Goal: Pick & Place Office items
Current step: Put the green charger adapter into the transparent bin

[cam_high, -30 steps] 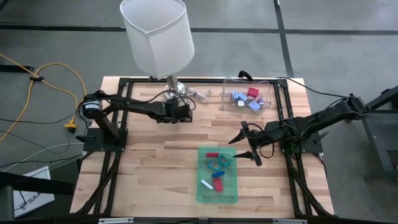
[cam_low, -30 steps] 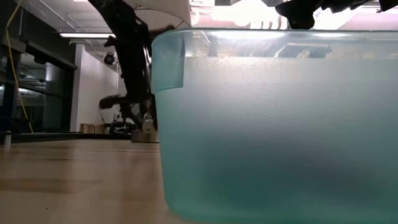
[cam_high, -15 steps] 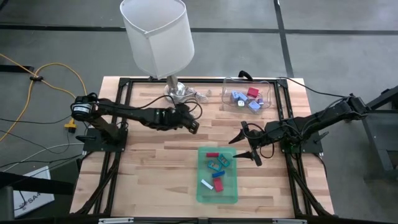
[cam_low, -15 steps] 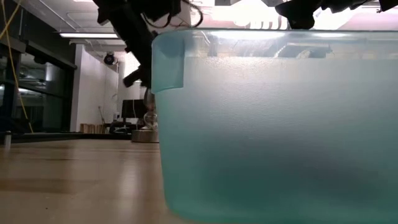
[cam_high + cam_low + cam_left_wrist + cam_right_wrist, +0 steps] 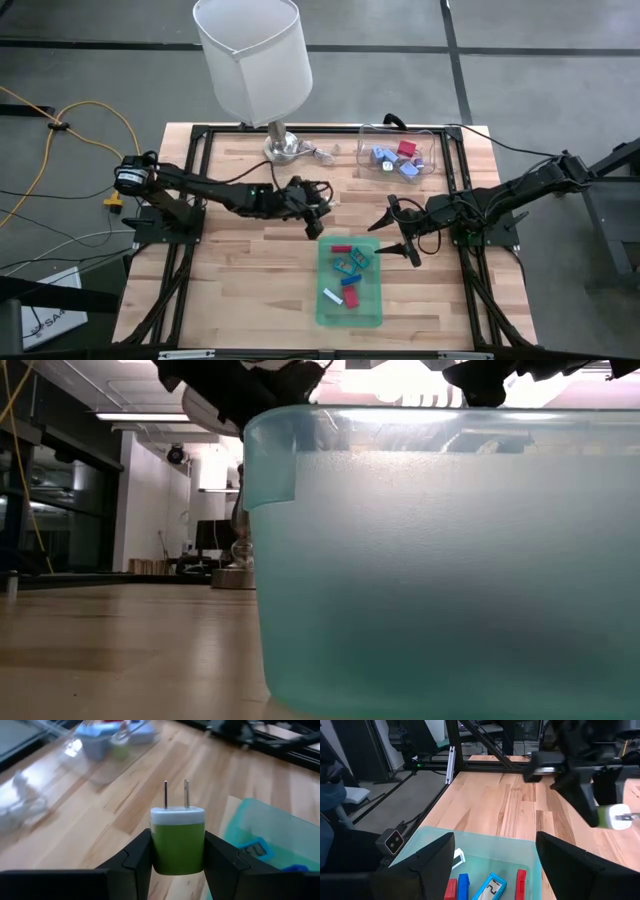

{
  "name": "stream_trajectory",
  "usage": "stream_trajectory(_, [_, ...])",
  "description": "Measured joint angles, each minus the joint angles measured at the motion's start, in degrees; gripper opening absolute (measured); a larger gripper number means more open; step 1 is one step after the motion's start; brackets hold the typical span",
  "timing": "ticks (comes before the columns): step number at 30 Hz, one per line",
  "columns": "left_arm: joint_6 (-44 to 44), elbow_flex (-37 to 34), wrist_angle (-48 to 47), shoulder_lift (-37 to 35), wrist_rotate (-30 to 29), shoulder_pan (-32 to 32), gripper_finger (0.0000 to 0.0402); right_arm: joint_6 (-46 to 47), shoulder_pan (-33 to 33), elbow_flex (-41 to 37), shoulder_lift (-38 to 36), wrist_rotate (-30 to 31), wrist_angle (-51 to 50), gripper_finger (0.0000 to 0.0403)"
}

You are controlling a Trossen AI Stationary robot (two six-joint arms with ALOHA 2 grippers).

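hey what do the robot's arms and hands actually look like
Both arms are dark, slim and jointed, mounted on black frames at the table's sides. The left arm has a round silver-and-black joint near its base and loose black cables by its wrist. Each hand, left hand and right hand, ends in two flat, angular matte-black fingers.

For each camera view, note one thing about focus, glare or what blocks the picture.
High view: evenly lit and sharp; the lamp shade hides part of the table's far edge. Low view: the green tray wall fills the middle and right of the frame, ceiling lights glaring above it. Left wrist view: the green plug adapter is sharp, the clear container behind it blurred. Right wrist view: tray items sharp, own fingers dark and soft.
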Motion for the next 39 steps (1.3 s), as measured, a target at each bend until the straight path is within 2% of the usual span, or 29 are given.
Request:
stream_trajectory(12, [10.2,0.0,9.4,0.0,4.9,-4.1,0.0134,0.0,0.0,0.0,0.0,0.0,0.0,0.0267])
stream_trajectory(34, [14.5,0.0,9.4,0.0,4.8,-7.7,0.0134,-1.5,0.0,0.0,0.0,2.9,1.1,0.0267])
stream_trajectory(39, [15.3,0.0,10.3,0.1,4.7,-7.6,0.0134,-1.3,0.0,0.0,0.0,3.2,4.3,0.0267])
